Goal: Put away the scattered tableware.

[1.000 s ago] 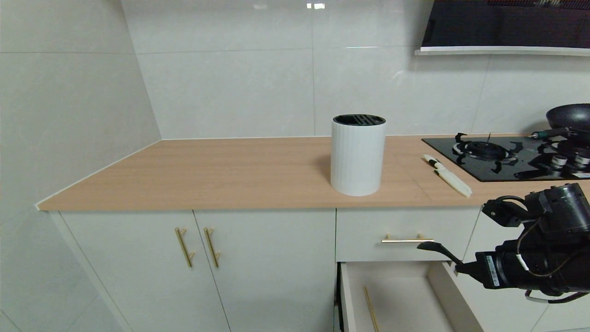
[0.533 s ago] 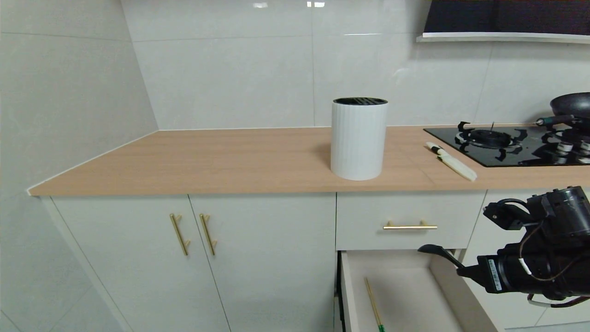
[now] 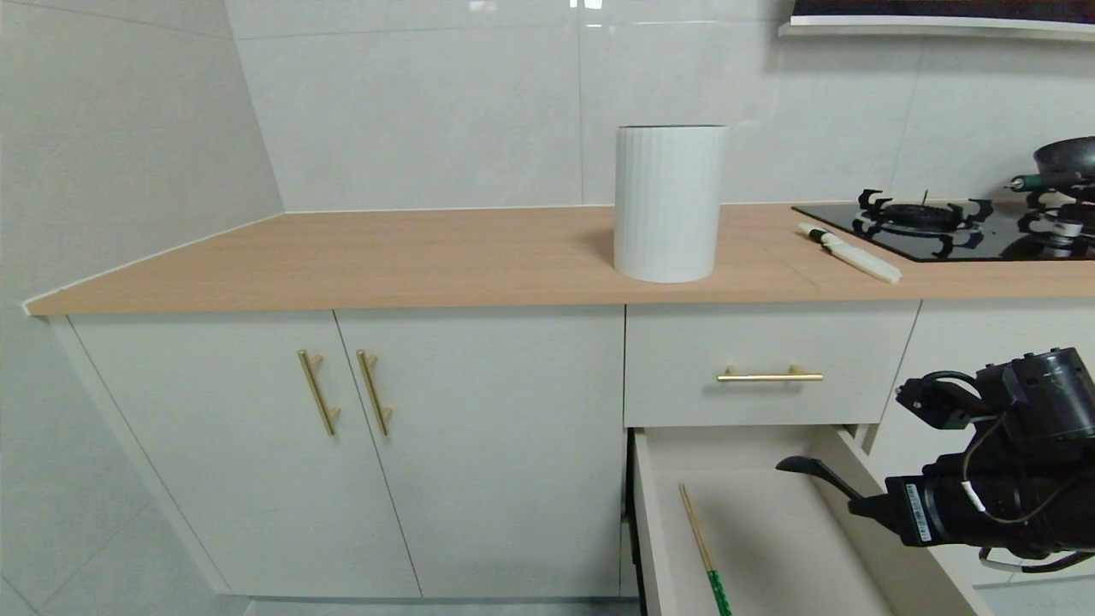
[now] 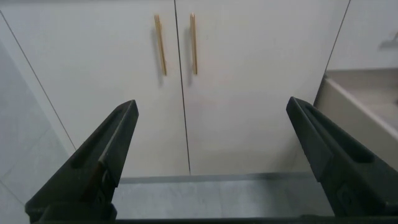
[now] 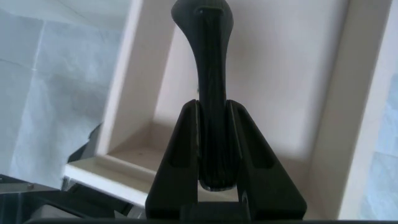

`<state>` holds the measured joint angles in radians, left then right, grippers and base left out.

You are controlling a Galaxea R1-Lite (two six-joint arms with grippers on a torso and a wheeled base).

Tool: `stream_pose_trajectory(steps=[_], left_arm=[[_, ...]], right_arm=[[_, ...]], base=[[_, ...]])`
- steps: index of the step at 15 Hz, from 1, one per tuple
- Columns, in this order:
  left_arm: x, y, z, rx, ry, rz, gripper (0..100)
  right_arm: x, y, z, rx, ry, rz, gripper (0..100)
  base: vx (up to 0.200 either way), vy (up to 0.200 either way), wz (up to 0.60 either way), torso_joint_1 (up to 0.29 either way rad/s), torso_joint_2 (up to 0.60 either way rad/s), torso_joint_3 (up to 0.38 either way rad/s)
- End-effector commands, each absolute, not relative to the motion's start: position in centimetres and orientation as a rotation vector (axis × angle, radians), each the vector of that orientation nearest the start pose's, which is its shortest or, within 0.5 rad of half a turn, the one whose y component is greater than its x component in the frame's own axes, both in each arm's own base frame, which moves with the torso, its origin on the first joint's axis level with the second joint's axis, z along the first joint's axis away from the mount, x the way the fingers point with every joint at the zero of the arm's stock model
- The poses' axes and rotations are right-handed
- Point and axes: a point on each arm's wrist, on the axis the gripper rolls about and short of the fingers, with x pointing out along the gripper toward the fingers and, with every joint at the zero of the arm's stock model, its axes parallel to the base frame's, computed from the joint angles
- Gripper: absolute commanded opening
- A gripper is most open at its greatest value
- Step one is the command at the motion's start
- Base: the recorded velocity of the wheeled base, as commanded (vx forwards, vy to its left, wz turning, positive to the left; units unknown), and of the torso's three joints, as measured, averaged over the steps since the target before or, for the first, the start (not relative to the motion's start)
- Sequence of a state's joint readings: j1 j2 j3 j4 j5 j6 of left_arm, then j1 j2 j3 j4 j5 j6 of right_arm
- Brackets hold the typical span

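My right gripper [image 3: 860,503] is shut on the handle of a black spoon [image 3: 804,466], holding it over the right side of the open lower drawer [image 3: 650,513]. In the right wrist view the spoon [image 5: 202,25] juts out past the gripper [image 5: 212,112] above the drawer's pale floor [image 5: 280,74]. A pair of chopsticks [image 3: 700,543] with green ends lies in the drawer near its left wall. A pale knife [image 3: 851,252] lies on the wooden counter [image 3: 385,257], right of the white ribbed holder [image 3: 669,204]. My left gripper [image 4: 211,107] is open, low in front of the cabinet doors [image 4: 177,74].
A black gas hob [image 3: 941,227] with a dark pan [image 3: 1065,158] sits at the counter's right end. A shut drawer with a gold handle [image 3: 770,375] is just above the open one. Two cabinet doors with gold handles [image 3: 342,402] stand to the left.
The head camera has dropped: the counter and holder sit higher in the picture and more of the open drawer shows. The right gripper still holds the spoon over the drawer.
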<state>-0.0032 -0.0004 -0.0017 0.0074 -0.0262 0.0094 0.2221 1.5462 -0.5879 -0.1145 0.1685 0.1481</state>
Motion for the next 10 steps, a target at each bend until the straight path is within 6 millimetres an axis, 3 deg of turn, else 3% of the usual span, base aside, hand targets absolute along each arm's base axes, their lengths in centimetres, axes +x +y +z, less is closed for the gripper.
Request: stream_pose_trajectory(steps=[1,3,6,10], left_arm=[[-2.3,-0.1,7.5,0.009,0.006,-0.029,100],[-2.3,-0.1,7.5,0.009,0.006,-0.029,100],[-2.3,-0.1,7.5,0.009,0.006,-0.029,100],[-2.3,-0.1,7.5,0.009,0.006,-0.029,100]], right_arm=[[21.7,5.3,12.2,0.115,0.883,0.302,0],[21.9,5.4,11.8,0.113,0.900,0.302,0],[22.4,5.5,11.2,0.112,0.919,0.299,0],[24.0,5.9,8.5,0.108,0.994,0.293,0]], base=[[0.000,0.000,0.00,-0.134,0.44,0.320],[0.000,0.000,0.00,-0.100,0.39,0.271],[0.000,0.000,0.00,-0.019,0.09,0.049],[0.000,0.000,0.00,0.000,0.00,0.000]])
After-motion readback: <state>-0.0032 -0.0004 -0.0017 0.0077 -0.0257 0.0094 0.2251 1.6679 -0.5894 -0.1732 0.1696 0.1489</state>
